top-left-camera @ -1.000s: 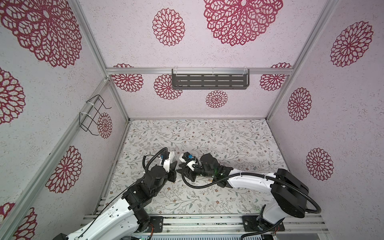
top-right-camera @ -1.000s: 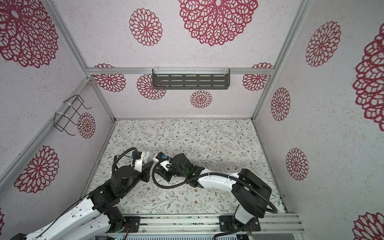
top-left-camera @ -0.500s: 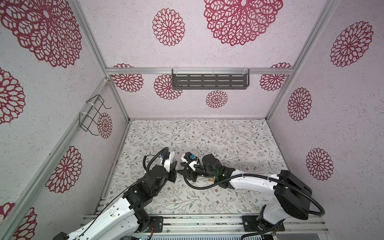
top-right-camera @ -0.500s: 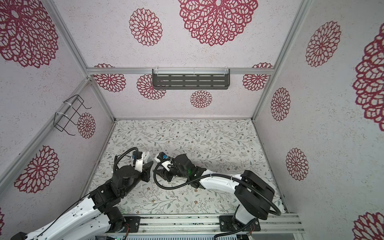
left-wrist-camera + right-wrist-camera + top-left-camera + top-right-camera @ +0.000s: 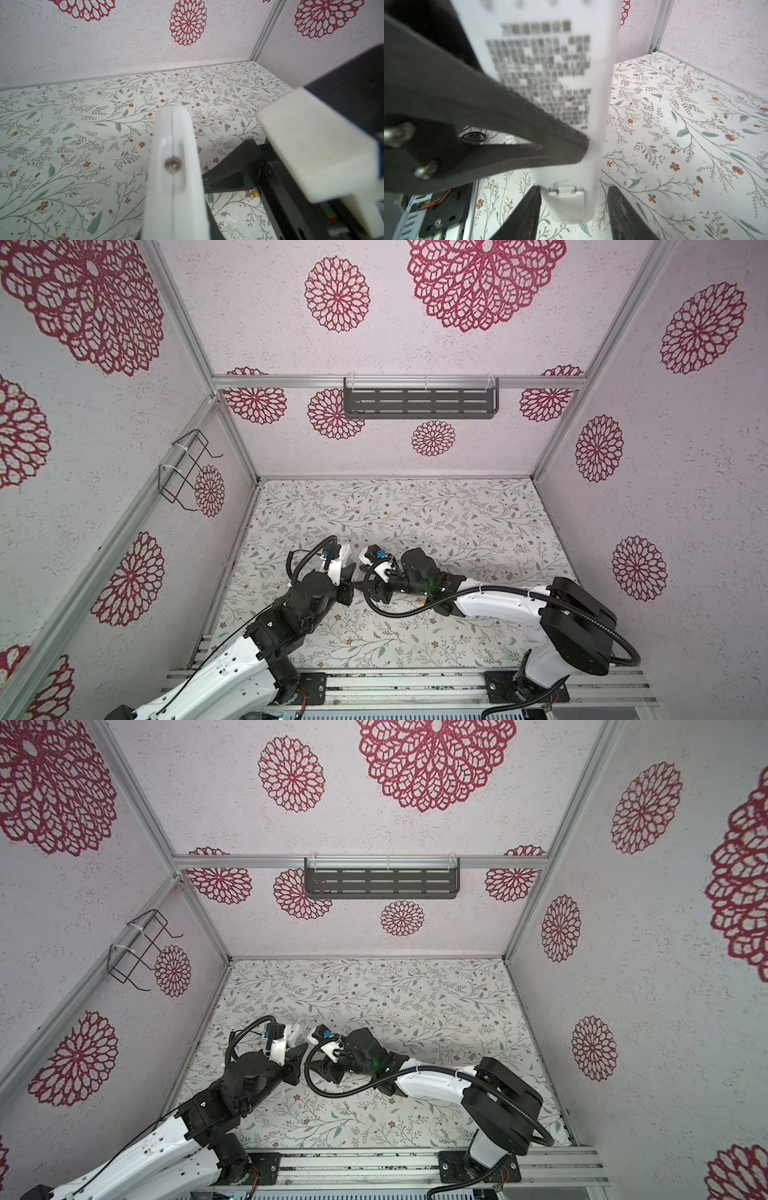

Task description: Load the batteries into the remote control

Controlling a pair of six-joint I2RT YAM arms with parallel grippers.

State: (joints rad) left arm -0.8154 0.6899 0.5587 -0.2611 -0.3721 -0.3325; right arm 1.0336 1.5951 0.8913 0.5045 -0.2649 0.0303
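Observation:
My left gripper (image 5: 175, 230) is shut on the remote control (image 5: 172, 149) and holds it above the table. The left wrist view shows it edge-on. In the right wrist view the remote control (image 5: 550, 68) shows its labelled back, with the left gripper's black fingers (image 5: 492, 116) clamped across its middle. The latch end of its cover lies between the fingers of my right gripper (image 5: 572, 216), which is open with a gap on each side. In both top views the two grippers meet left of centre (image 5: 347, 578) (image 5: 322, 1071). A small orange bit, perhaps a battery (image 5: 255, 194), lies on the table under the right gripper.
The floral table (image 5: 415, 514) has walls on three sides. A grey slotted shelf (image 5: 419, 402) hangs on the back wall and a wire rack (image 5: 185, 468) on the left wall. The metal base rail (image 5: 415, 684) runs along the front.
The right arm's elbow has shifted slightly. Both grippers stay close together at the same spot, the left still holding the remote.

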